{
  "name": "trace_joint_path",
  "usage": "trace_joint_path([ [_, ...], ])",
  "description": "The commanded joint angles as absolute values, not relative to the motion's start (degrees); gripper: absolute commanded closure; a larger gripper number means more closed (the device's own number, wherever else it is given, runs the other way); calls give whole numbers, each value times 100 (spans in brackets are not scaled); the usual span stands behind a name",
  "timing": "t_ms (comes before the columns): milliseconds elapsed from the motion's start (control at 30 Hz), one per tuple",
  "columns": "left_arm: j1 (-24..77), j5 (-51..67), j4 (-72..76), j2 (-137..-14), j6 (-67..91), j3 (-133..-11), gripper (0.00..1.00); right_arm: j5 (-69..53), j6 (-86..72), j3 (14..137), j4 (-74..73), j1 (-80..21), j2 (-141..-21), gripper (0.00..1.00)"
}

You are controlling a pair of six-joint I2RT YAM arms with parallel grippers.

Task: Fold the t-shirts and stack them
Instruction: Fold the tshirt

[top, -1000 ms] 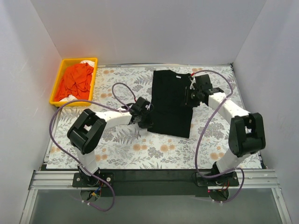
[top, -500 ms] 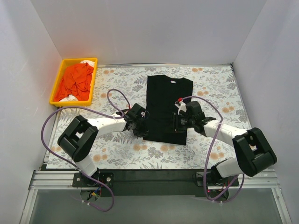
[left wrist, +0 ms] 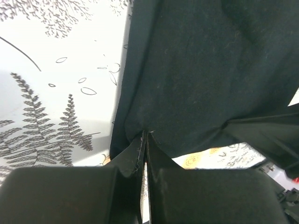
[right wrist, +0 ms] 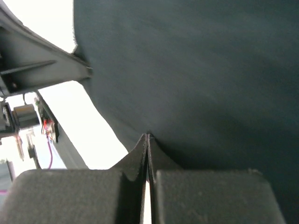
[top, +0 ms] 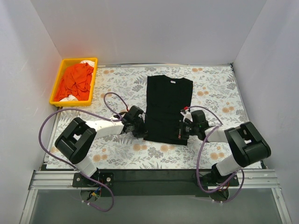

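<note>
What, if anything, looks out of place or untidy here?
Nothing looks damaged or spilled. The black t-shirt lies flat, the left gripper and right gripper shut on its near corners. Only the orange and white cloth sits crumpled in the yellow tray.

So the right end effector (right wrist: 147,140) has its fingers pinched tight on the black t-shirt (right wrist: 201,79) edge, cloth filling nearly everything above it.

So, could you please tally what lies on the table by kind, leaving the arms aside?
Black tee: 1
Orange and white cloth heap: 1 (its pieces cannot be told apart)
Yellow tray: 1
Total: 3
</note>
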State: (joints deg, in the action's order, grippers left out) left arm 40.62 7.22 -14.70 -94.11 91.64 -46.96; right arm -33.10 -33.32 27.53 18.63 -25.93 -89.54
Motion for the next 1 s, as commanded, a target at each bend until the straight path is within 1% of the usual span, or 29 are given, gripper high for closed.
trace_joint_path([
  [0,4061,448,-2101,-9686,9097,-4175,100,-3067,-3059,1935,1459,-1874,-8492,99],
  [33,4061,474,-2109,-9651,9149,-4114,100,-3076,-3024,1803,1415,-1481,-8342,99],
  [67,4061,518,-2101,-9572,9184,-4000,100,-3007,-2997,1619,1354,-1303,-8089,98],
  [167,4061,694,-2066,-9318,9377,-3684,100,-2822,-2910,1643,678,-766,-7771,97],
  [267,4131,817,-2004,-9037,9614,-3385,100,-2655,-2857,1731,256,-519,-7490,96],
  [367,4254,879,-1943,-8807,9791,-3261,100,-2645,-2664,2099,-148,-457,-7165,95],
  [500,4271,756,-1977,-8508,9826,-3479,97,-2795,-2566,2828,-395,-448,-6961,90],
  [600,4271,651,-2056,-8543,9774,-3691,95,-2944,-2601,3487,-422,-457,-7215,87],
  [667,4271,615,-2109,-8639,9712,-3849,94,-3067,-2645,3936,-378,-483,-7619,87],
  [967,4271,422,-2311,-8570,9651,-3955,93,-3208,-2725,4973,255,-712,-9359,87],
])
